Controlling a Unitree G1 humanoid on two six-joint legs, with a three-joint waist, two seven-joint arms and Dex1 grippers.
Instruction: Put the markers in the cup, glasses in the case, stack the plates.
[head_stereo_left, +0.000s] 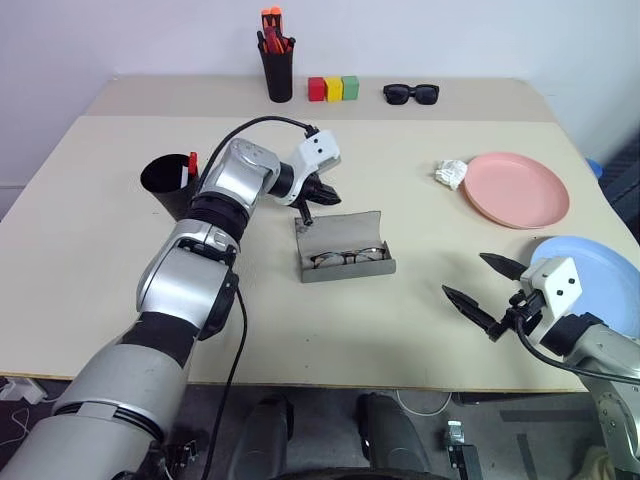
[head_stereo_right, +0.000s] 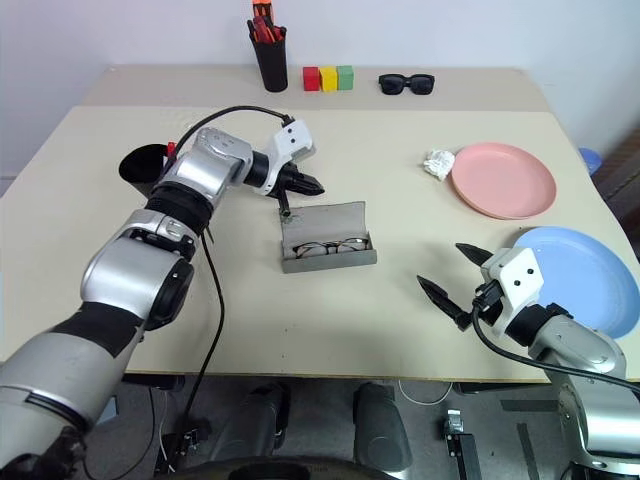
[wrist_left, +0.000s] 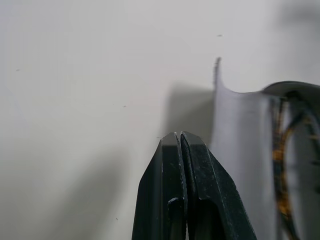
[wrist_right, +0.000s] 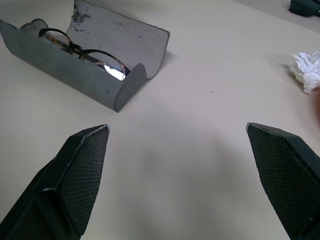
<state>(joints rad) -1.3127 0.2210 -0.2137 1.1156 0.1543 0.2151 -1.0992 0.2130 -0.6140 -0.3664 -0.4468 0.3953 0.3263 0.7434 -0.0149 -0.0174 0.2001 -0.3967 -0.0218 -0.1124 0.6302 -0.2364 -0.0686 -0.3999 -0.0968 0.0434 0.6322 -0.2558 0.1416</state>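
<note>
The grey case (head_stereo_left: 345, 250) lies open mid-table with the wire-rimmed glasses (head_stereo_left: 348, 257) inside it, also seen in the right wrist view as the glasses (wrist_right: 82, 47). My left gripper (head_stereo_left: 335, 197) is shut and holds nothing, hovering just behind the case's left end and raised lid (wrist_left: 240, 125). The black cup (head_stereo_left: 165, 182) stands at the left with a red-capped marker (head_stereo_left: 192, 163) sticking out of it. The pink plate (head_stereo_left: 515, 188) lies far right and the blue plate (head_stereo_left: 590, 275) lies nearer. My right gripper (head_stereo_left: 466, 275) is open and holds nothing, beside the blue plate.
A crumpled white paper (head_stereo_left: 450, 173) lies by the pink plate. At the table's back stand a black pen holder (head_stereo_left: 277, 65) with orange-red pens, three coloured blocks (head_stereo_left: 333, 88) and black sunglasses (head_stereo_left: 411, 94). Bare tabletop lies between the case and my right gripper.
</note>
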